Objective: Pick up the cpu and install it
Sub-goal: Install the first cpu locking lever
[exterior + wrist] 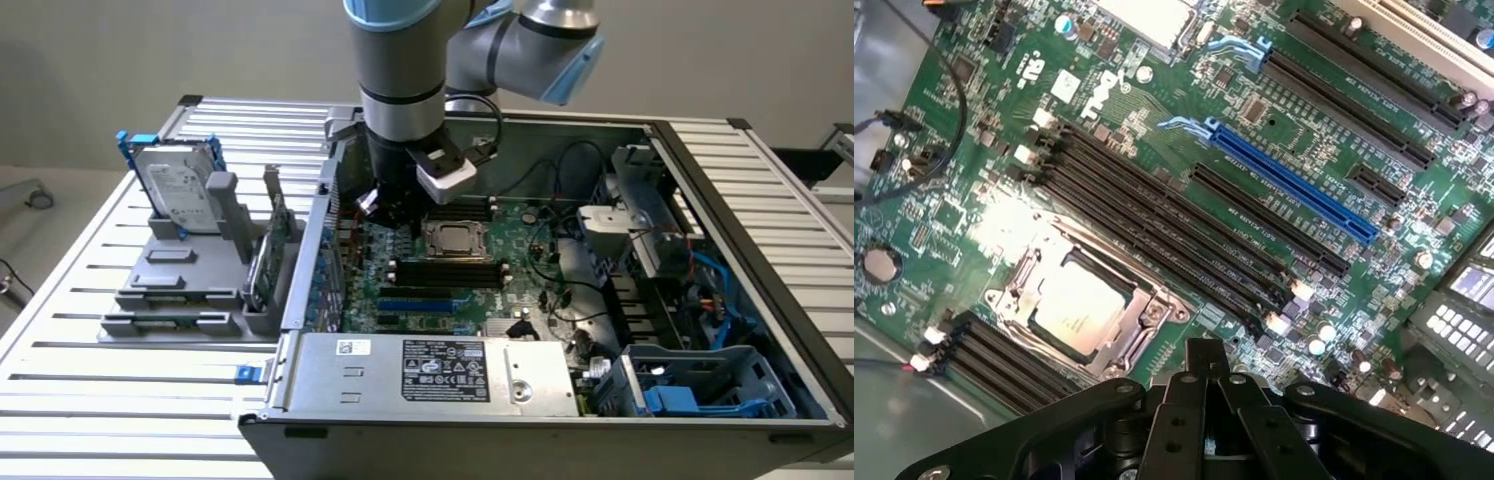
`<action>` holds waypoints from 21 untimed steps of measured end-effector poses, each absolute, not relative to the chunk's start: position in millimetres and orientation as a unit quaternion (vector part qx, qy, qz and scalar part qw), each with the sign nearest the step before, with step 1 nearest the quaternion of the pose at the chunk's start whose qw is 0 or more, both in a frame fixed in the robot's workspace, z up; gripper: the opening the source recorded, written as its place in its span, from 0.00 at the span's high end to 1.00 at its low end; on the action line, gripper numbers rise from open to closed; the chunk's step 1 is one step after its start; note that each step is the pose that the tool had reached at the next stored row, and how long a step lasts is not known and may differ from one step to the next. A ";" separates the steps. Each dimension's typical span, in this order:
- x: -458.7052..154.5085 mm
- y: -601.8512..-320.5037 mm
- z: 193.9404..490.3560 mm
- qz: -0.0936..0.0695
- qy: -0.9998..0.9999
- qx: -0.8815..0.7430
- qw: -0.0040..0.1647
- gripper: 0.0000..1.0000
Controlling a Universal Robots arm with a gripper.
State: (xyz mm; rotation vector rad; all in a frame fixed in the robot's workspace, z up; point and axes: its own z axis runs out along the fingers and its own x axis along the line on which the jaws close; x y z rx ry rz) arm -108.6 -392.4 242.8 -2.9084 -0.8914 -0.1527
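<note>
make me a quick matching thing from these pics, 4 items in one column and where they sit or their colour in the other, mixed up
Items:
1. cpu
2. hard drive
3. long expansion slot
4. gripper

Descriptions:
A. blue
B. shut, above the motherboard
C. upright in a blue bracket, outside the case
D. lying in the motherboard socket

Pairs: 1-D, 2-C, 3-A, 4-B

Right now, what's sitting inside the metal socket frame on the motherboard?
The cpu, silvery top up, lies flat inside the socket frame. Its underside and the contacts beneath are covered.
</note>
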 end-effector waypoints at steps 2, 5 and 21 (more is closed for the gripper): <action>-108.6 -392.3 243.0 -0.049 -0.308 -0.949 0.049 0.89; -108.6 -392.3 243.4 -0.046 -0.330 -0.941 0.050 0.89; -107.5 -392.0 243.6 -0.040 -0.437 -0.897 0.056 0.89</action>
